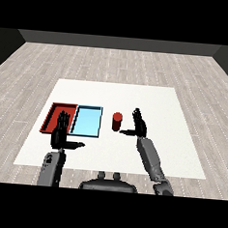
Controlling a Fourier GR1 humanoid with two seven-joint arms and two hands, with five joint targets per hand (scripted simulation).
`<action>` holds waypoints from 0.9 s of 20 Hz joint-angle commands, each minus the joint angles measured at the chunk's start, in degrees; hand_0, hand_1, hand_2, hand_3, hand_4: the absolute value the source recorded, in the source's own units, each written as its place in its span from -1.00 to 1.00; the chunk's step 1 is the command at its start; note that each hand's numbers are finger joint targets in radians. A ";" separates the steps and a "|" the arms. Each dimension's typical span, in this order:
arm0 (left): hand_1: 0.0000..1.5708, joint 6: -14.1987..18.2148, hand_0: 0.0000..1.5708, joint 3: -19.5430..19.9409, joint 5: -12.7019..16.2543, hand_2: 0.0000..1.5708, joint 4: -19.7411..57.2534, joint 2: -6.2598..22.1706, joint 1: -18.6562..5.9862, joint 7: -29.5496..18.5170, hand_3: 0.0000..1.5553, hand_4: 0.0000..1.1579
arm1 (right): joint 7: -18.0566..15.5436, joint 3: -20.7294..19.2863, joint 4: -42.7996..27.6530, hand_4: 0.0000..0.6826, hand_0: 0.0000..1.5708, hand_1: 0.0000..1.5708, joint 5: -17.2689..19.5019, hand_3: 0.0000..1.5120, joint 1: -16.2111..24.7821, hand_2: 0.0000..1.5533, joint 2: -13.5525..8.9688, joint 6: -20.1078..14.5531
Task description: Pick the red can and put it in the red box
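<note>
Red can (pixel 117 122) is standing upright on the bench, just right of the light blue tray (pixel 86 122), not picked up yet. Right hand (pixel 139 123) sits beside it, fingers spread wide. Left hand (pixel 62 130) is open too, near the red tray (pixel 53 113). Grab and drop both left, I'd say.

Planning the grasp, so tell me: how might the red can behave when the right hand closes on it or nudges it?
The red can stands upright and narrow, so a sideways nudge from the right hand could tip it. Once on its side, its round body would probably roll. It looks rigid.
</note>
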 commanded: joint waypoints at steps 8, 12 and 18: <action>-1.00 -0.86 -1.00 0.03 -0.04 -1.00 4.40 -0.20 -0.31 -4.28 -1.00 -1.00 | -7.45 8.67 14.23 -1.00 -1.00 -1.00 -10.79 -1.00 -8.11 -1.00 0.04 -4.20; -1.00 1.60 -1.00 -1.85 -1.47 -1.00 -0.99 -0.90 -0.83 0.32 -1.00 -1.00 | -8.08 10.12 12.83 -1.00 -1.00 -1.00 -13.43 -1.00 -6.74 -1.00 0.04 -3.01; -1.00 -2.15 -1.00 -0.03 2.02 -1.00 -0.72 1.08 0.56 -0.89 -1.00 -1.00 | -7.67 11.85 17.09 -1.00 -1.00 -1.00 -16.77 -1.00 -11.74 -1.00 0.04 -4.76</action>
